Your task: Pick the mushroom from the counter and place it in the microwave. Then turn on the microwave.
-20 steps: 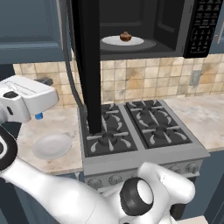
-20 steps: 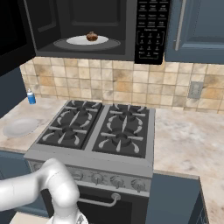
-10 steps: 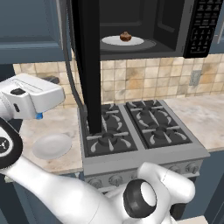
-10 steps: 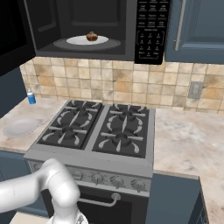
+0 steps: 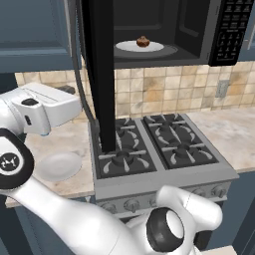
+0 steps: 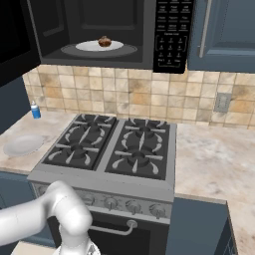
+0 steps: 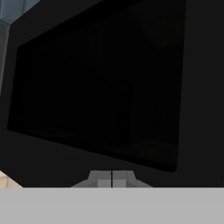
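The mushroom (image 5: 143, 42) (image 6: 104, 41) sits on a white plate (image 5: 127, 48) (image 6: 87, 46) inside the microwave (image 5: 199, 30) (image 6: 69, 20). The microwave's black door (image 5: 99, 74) stands swung out wide to the left. My white hand (image 5: 45, 110) hovers just left of that door, at about its lower half. In the hand view my gripper (image 7: 112, 177) is shut and holds nothing. It faces the door's dark glass (image 7: 100, 87) from close up. The keypad (image 5: 230, 30) (image 6: 172, 32) is on the microwave's right side.
A black gas stove (image 5: 149, 144) (image 6: 114, 147) lies under the microwave, with the marbled counter (image 5: 231, 132) (image 6: 214, 159) on both sides. An empty white plate (image 5: 60, 166) (image 6: 22, 145) and a small blue bottle (image 6: 35, 110) stand on the left counter.
My hand has drifted right, closer to the open microwave door. The mushroom and door have not moved.
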Controlling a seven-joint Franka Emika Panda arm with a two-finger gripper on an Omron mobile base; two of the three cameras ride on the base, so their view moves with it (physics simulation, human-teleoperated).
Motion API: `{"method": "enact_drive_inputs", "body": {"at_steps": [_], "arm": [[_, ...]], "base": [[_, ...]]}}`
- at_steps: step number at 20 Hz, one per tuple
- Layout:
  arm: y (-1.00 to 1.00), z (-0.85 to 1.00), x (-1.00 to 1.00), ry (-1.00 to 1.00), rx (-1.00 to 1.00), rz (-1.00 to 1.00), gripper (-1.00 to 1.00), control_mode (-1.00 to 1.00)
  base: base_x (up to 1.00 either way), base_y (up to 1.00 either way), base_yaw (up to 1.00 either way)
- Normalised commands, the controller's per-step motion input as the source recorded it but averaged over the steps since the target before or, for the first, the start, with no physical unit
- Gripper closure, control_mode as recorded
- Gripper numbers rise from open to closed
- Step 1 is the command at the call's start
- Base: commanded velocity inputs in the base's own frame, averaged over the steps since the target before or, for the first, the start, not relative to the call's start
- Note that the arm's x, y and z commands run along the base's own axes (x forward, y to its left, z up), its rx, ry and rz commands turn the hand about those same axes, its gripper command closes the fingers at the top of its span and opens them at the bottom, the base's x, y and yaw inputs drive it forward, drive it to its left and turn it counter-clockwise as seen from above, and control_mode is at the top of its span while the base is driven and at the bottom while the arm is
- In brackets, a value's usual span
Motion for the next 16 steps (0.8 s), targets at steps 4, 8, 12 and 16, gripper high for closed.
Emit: {"method": "enact_drive_inputs", "body": {"at_steps": [4, 8, 12, 16], "arm": [[-0.13, 0.00, -0.03, -0.02, 0.00, 0.00, 1.00, -1.00], [-0.13, 0.00, -0.04, -0.01, 0.00, 0.00, 1.00, -1.00], [-0.14, 0.00, -0.05, -0.01, 0.00, 0.00, 1.00, -1.00], [-0.16, 0.00, -0.03, 0.00, 0.00, 0.00, 1.00, -1.00]], "base": [[0.00, 0.00, 0.00], [0.00, 0.00, 0.00], [0.00, 0.00, 0.00], [0.00, 0.00, 0.00]]}}
